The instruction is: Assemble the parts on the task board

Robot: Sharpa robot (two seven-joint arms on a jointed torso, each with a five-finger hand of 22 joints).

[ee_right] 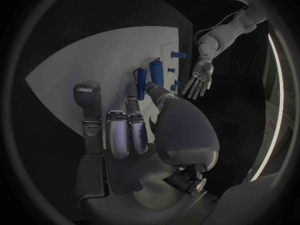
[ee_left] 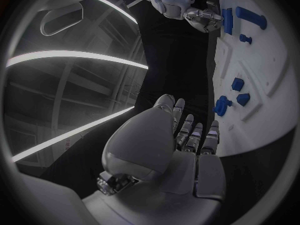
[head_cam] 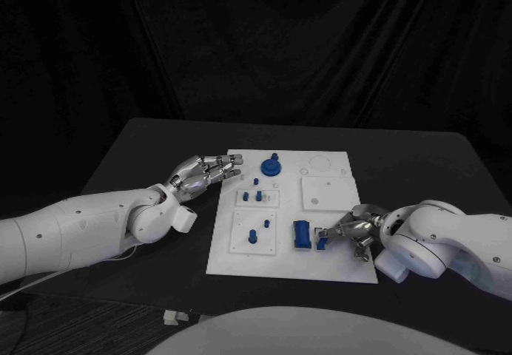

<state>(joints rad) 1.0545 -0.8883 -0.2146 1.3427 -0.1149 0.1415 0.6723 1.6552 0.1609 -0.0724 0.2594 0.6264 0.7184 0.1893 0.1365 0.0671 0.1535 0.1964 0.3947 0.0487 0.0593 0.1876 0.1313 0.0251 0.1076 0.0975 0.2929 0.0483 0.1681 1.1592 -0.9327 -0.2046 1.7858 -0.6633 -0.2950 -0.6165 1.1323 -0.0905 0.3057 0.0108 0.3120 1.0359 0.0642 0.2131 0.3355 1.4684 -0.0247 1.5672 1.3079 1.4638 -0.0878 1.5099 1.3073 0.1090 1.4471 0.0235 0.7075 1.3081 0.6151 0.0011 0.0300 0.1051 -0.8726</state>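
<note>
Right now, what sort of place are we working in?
Likely a robotics test cell: a matte black table against black drapes, holding a white rectangular task board with small blue plastic parts.

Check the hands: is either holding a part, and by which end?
Right hand pinches a small blue part beside the blue block; which end cannot be told. Left hand holds nothing.

- Task board [head_cam: 331, 262] lies mid-table [head_cam: 149, 148]
- Round part [head_cam: 272, 166] at the board's 11 o'clock
- Long part [head_cam: 302, 237] near centre, right hand [head_cam: 355, 231] at its 3 o'clock
- Left hand [head_cam: 203, 174] at the board's 10 o'clock edge
</note>
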